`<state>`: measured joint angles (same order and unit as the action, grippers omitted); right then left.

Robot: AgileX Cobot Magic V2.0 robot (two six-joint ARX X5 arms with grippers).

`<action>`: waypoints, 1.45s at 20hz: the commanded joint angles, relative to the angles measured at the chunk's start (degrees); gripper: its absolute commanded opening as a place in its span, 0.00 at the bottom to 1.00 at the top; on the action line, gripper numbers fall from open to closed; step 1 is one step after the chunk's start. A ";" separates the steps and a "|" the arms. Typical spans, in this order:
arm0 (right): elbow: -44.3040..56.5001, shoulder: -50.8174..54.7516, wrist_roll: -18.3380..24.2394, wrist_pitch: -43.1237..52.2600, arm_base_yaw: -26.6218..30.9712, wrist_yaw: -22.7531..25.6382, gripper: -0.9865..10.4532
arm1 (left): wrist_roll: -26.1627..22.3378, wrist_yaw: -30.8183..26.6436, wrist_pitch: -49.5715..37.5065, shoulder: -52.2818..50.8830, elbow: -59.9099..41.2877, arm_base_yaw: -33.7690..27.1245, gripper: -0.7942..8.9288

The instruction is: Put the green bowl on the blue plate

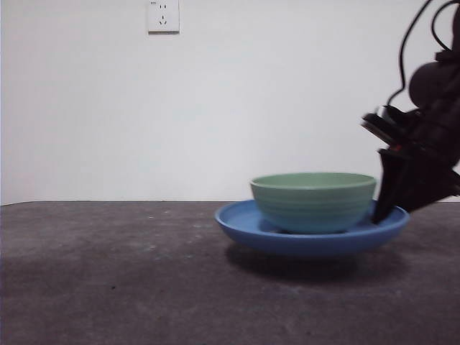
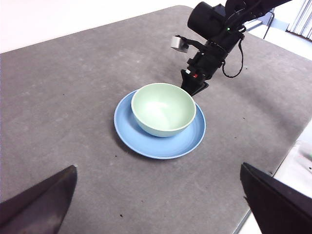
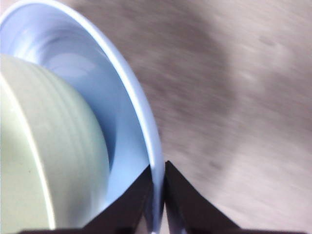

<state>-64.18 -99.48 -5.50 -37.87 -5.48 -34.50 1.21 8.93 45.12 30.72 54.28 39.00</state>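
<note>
Grey, rough table cloth [image 1: 108, 273] spreads under everything, with a plain white wall behind it and a white wall socket [image 1: 163, 16] high up. Your pale mint-green round ceramic bowl [image 1: 313, 201] with fine ridges sits right inside the wide, shallow, glossy blue plate [image 1: 244, 219], touching it, so the job looks done. It sits a little toward the far side of the plate, not dead in the middle, and that is likely just where it was let down. The bowl stands upright with its open mouth facing straight up. It is round, so it has no long side; its middle line runs straight up and down, same as the plate's. Look next at your right gripper [image 3: 157, 195]: its two black jaws are nearly together, with the thin rim of the blue plate showing in the narrow gap between them. I think it is pinching that rim, to move the plate across the table, so open it gently before you lift away. Your left gripper [image 2: 156, 204] hangs high and well away from the dishes, its jaws spread wide with nothing between them, just waiting.
</note>
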 commanded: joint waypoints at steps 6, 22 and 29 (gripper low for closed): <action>-1.18 -1.36 -8.79 6.10 -10.73 -0.74 0.09 | 0.35 0.07 -0.57 0.26 0.72 0.28 0.70; -1.18 -9.09 -11.43 9.18 -16.44 2.64 0.13 | 0.35 0.07 -0.61 0.26 0.72 0.28 0.70; -3.02 -8.98 -10.14 6.88 -15.65 3.45 0.27 | 0.35 0.07 -0.61 0.26 0.72 0.28 0.70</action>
<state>-66.39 -106.87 -16.47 -31.22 -21.30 -31.99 1.21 8.93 45.12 30.72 54.28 39.00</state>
